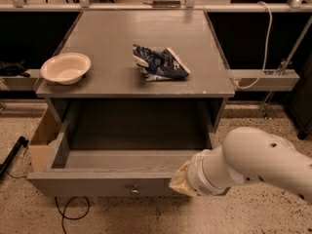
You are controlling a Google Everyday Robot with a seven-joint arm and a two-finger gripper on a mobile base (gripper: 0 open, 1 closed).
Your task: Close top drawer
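At the far left a black rod lies on the speckled floor. Next to it a cardboard box stands just beside the left wall of the top drawer, so on that side there is very little room. Above it, on the left edge of the grey cabinet top, sits a cream bowl, upright.

The top drawer is pulled far out from under the cabinet top, toward the camera. Its long axis goes from left to right, its flat front panel faces the camera and its box opens upward. The two side walls run back into the dark opening of the cabinet, and the way along them looks free. The small round knob is in the middle of the panel, low. Under the panel a black cable curls on the floor.

On the cabinet top, right of the middle, lies a crumpled blue bag, well back from the front edge.

My gripper is at the right part of the front panel, right of the knob, at or very near the panel's top edge. It is closed. My white arm comes in from the right and covers the drawer's right front corner. Farther right a white cable hangs to a grey rail; the floor there has much room.
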